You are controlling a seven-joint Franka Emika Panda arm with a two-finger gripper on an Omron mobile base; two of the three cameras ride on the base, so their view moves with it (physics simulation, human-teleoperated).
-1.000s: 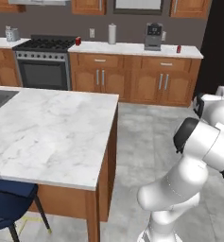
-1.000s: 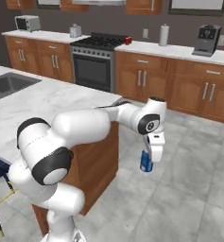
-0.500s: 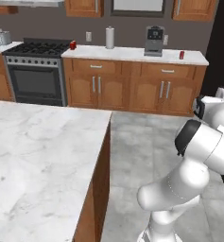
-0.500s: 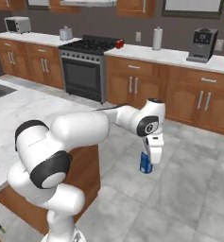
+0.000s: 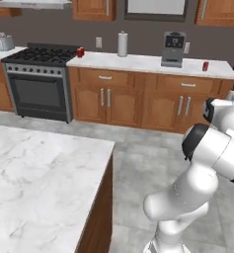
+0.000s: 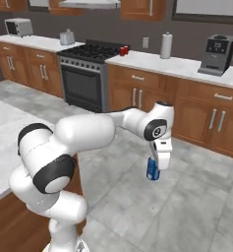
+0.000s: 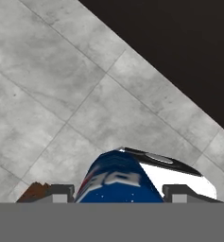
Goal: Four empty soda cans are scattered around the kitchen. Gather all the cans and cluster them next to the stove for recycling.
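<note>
Blue and silver, that is the can [image 6: 153, 169] the robot has in its gripper [image 6: 154, 170]. In the right base view it hangs low in the middle of the frame, over the grey floor tiles, with nothing under it. The two fingers are squeezed in on the sides of the can, so the pincer is closed most of the way around it. In the hand view the same blue can [image 7: 125, 177] sits at the bottom middle, with one dark finger tip [image 7: 179, 192] on each side of it. It looks blue here, not red like the others.

Two red soda cans stand on the white counter right beside the stove [image 5: 39, 81], in the upper left of the left base view. I see those same two red cans [image 6: 123, 50] in the upper middle of the right base view, just next to the black cooktop [image 6: 86, 74]. So I think those two are already where they should be.

Another red soda can [image 5: 205, 65] stands far off at the other end of the counter, in the upper right of the left base view, past the coffee machine [image 5: 173, 49]. That one has yet to be fetched. The white paper towel roll [image 5: 122, 44] stands between them.

So I count four cans. Two are by the stove, one is in the robot's grip and well away from the stove, and one waits on the far counter. I cannot see a fifth can anywhere. My guess is the job is about half done.
</note>
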